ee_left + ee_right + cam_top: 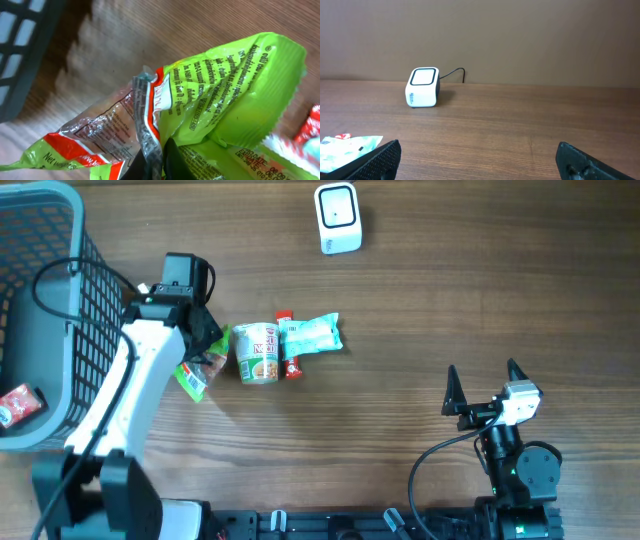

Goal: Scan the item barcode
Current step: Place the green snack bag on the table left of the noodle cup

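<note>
Slip risk, we judged
Left claw [155, 162] clamped only the green snack packet's [225, 90] crinkled seam; right claw [483, 375] stood apart, empty.

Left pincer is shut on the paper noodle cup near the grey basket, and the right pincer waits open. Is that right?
Not quite. The left pincer is shut on the lime-green crinkly plastic snack bag, not the paper noodle cup, which lies ungripped beside it; the left wrist view shows this. The right pincer does wait open.
</note>
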